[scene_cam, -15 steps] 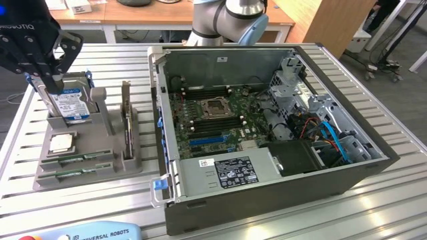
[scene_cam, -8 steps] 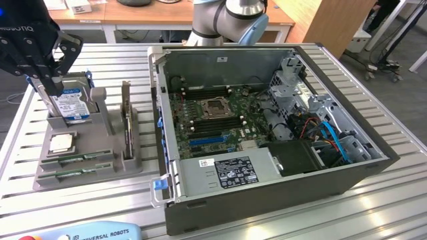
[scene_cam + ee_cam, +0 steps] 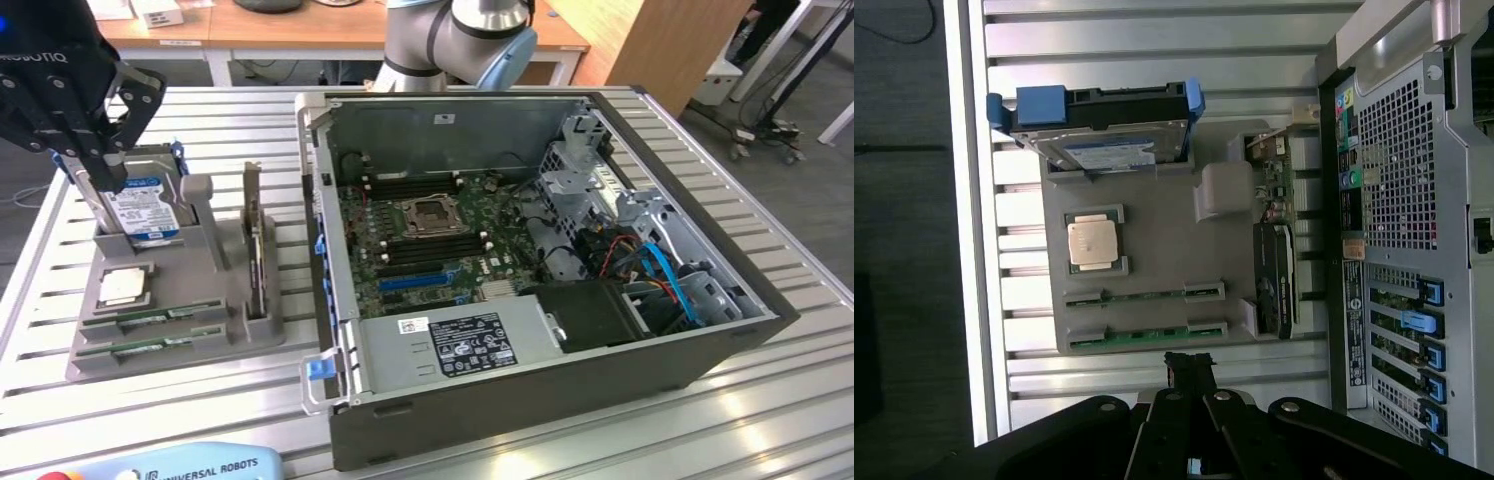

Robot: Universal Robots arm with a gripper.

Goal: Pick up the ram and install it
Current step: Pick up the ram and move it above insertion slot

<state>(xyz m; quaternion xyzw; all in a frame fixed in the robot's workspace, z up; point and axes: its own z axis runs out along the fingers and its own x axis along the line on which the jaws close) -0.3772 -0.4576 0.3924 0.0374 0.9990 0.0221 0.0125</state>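
With our gripper closed on nothing above the grey parts holder, we judge a clean pick means centring squarely over the middle of the ram, which sits in the holder's end slot, opposite the upright hard drive.

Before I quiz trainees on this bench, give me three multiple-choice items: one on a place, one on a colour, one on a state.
1. Where does the long, thin green ram stick lie? A in the grey plastic holder tray; B on the floor; C on a wooden desk.
2. What colour is the plastic frame around the silver hard drive? A red; B blue; C yellow.
3. The grey metal computer case is: A closed; B open-sided; C upside down.
1A, it rests in a tray slot; 2B, blue brackets show; 3B, the green motherboard is exposed.
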